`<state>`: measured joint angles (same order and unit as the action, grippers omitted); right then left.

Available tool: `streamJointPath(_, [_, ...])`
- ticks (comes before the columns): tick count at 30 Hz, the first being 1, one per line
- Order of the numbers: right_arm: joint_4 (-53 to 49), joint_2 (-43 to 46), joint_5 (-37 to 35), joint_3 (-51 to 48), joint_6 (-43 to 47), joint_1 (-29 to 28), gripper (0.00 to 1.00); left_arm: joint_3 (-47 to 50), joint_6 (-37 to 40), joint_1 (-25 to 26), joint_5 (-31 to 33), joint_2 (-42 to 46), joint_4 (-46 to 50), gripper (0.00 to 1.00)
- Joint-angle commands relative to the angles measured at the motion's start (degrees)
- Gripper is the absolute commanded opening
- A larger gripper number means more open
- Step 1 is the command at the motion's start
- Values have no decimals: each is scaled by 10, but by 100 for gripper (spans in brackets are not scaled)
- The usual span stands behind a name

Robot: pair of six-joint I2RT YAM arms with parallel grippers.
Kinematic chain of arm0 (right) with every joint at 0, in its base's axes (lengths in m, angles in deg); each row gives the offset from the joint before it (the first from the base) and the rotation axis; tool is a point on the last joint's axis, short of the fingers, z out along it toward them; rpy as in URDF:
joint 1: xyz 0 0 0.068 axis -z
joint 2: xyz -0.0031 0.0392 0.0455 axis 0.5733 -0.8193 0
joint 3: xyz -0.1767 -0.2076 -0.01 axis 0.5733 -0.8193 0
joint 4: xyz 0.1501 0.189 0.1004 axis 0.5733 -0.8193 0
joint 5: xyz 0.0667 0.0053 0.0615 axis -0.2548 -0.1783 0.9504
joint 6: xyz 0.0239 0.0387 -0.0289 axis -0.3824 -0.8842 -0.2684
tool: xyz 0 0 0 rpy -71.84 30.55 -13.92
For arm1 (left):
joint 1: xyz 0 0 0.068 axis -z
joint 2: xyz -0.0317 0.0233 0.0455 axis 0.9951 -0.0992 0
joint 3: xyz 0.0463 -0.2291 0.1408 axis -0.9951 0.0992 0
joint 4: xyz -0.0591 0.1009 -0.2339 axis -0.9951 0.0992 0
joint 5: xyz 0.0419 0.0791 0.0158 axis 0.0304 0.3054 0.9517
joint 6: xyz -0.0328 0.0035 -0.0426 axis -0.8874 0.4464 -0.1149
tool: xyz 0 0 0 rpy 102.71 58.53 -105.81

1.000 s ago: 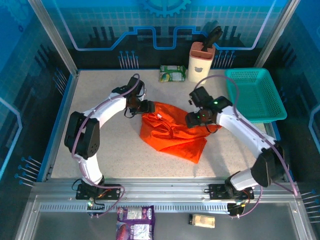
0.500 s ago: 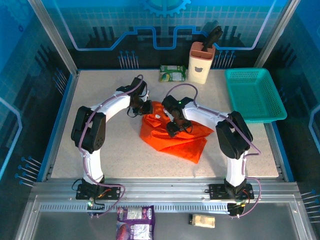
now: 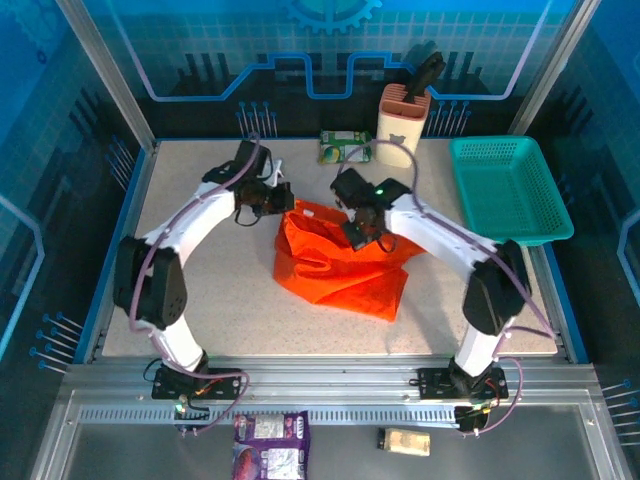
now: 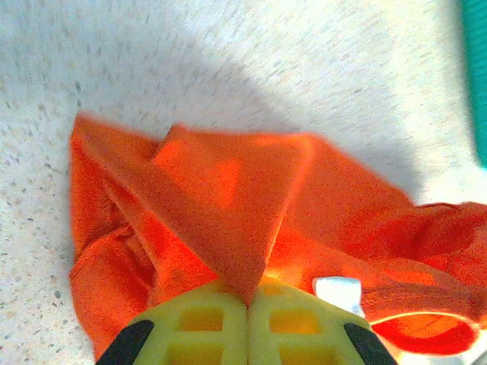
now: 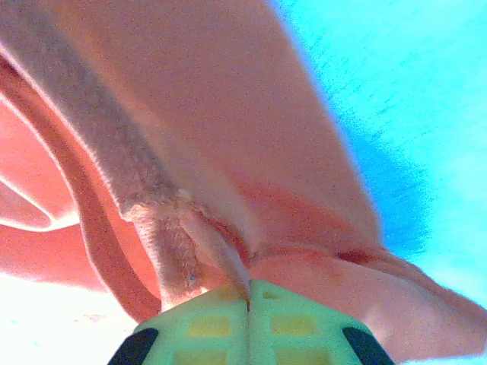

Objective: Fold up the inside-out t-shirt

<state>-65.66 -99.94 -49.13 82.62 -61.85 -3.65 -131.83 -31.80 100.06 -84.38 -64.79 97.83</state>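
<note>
High wide view — wrists close on t-shirt.

T-shirt: plain bright orange, no print. Basket: teal, mesh pattern. Table: off-white, dark-speckled.

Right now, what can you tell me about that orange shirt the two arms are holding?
The t-shirt is bright orange and plain, of thin soft cloth, crumpled and creased rather than flat. It lies near the middle of the speckled table, with its far edge pinched at two points. The left fingers are shut on a pointed fold, and the right fingers are shut on a hemmed fold. A small white label shows beside the left grip.
</note>
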Motion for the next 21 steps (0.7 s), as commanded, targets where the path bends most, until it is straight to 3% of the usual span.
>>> streamJointPath(1, [-42, 92, -66, 71, -7, -12, 0, -11, 30, -6, -15, 99, -4, 0])
streamJointPath(8, [11, 211, -85, 153, 39, -33, 0, -28, 62, -7, 4, 290, -68, 0])
streamJointPath(15, [175, 354, -56, 128, 84, -78, 0, -31, 92, -7, -81, 446, -182, 0])
streamJointPath(21, [275, 402, 2, 127, 128, -85, 0, -102, 106, -7, -98, 483, -194, 0])
